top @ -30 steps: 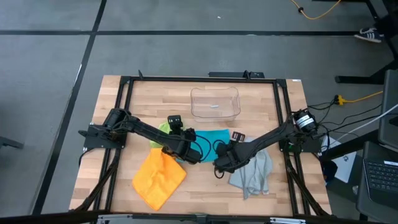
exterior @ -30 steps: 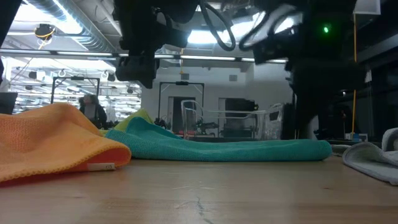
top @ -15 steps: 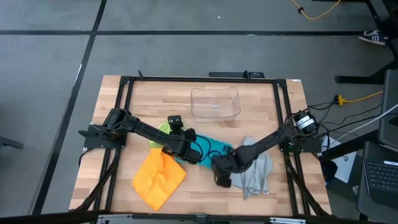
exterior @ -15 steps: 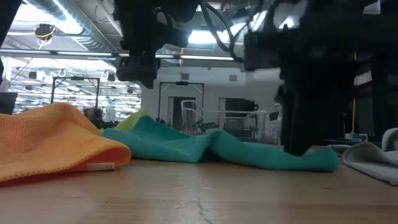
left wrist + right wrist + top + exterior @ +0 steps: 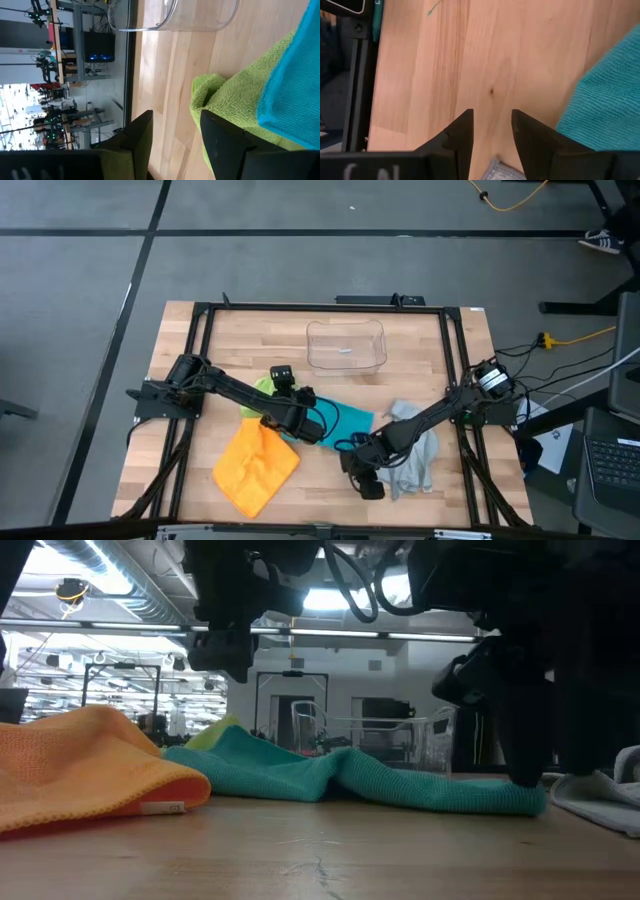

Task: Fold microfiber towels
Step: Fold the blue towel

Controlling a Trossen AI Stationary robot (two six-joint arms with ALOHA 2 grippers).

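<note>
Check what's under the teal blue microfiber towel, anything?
The lime green microfiber towel lies partly beneath the teal blue microfiber towel, its bunched edge poking out on the wooden table. How far the green runs underneath is covered by the teal.

Rumpled orange [image 5: 255, 467], teal [image 5: 347, 421], lime [image 5: 263, 385] and grey-blue towels [image 5: 413, 458], all unfolded.

Past our left end effector [image 5: 172, 137], whose two dark fingers [image 5: 222, 142] stand apart with bare wood between them, we see the lime green towel [image 5: 225, 100] bunched on the tabletop [image 5: 170, 65]. The teal blue towel [image 5: 290, 80] lies over it. The clear plastic bin [image 5: 200, 15] sits farther off.
</note>
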